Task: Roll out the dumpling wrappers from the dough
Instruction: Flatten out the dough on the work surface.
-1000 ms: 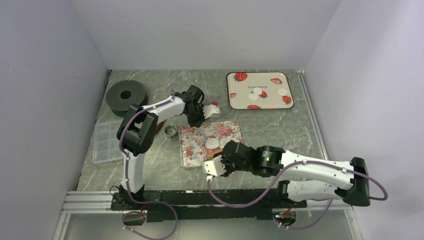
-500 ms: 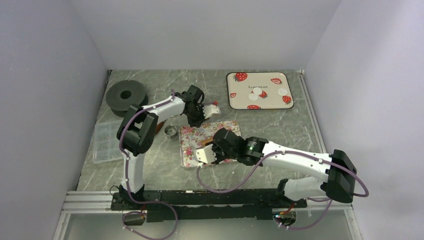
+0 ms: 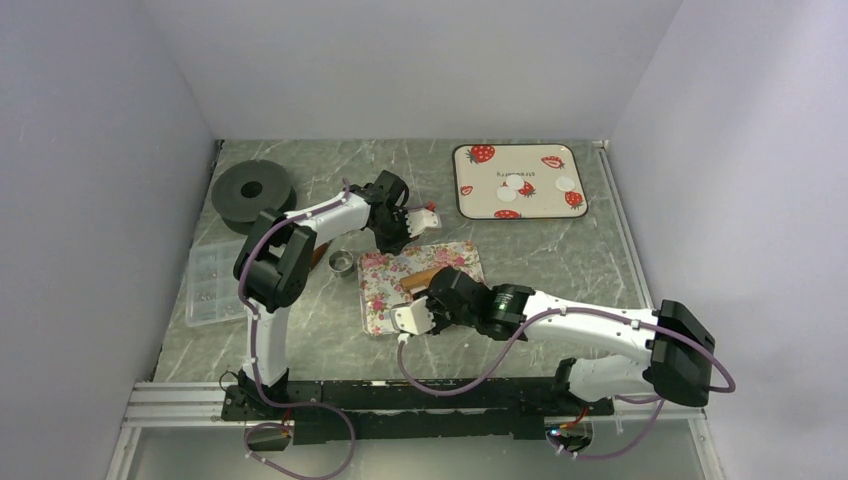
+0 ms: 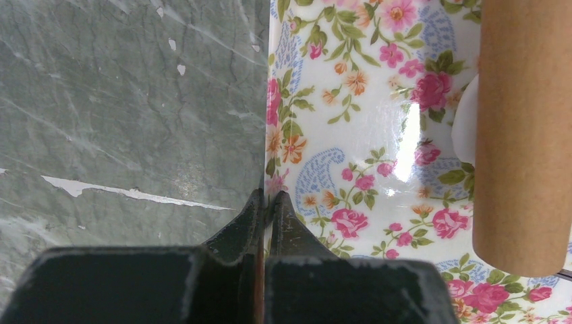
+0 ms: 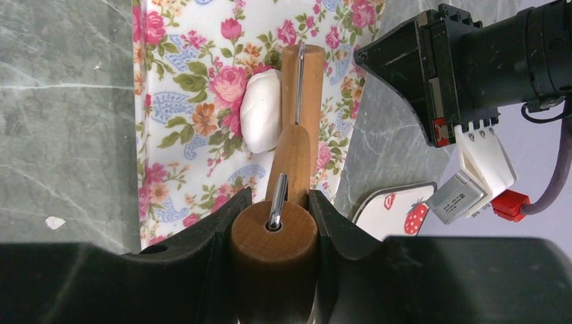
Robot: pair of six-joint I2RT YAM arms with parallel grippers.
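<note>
Nearest the bases, the right gripper (image 5: 273, 226) is clenched around the wooden handle of the rolling pin (image 5: 310, 101), jaws snug on either side. The pin runs out toward about 9 o'clock over the floral tray (image 5: 182, 101). The lump of dough (image 5: 262, 111) is thick and unrolled, and it lies on that tray against the pin's 6 o'clock side. I cannot tell whether the pin bears on it or only touches it.

Farther out, the left gripper (image 4: 264, 201) is pinched shut on the floral tray's rim, so it looks set to hold the tray in place.

To roll well, I would shift the pin toward 6 o'clock until the barrel is squarely above the lump. Then press down evenly and travel straight across it in light passes — a skewed push would probably squeeze the dough sideways or drag the tray against that pinched rim.

Farthest off, at about 1 o'clock from the floral tray, the strawberry tray (image 3: 540, 205) holds the finished wrappers (image 3: 566, 183) — three flat white discs, as far as I can make out, two of them touching, the third apart.
</note>
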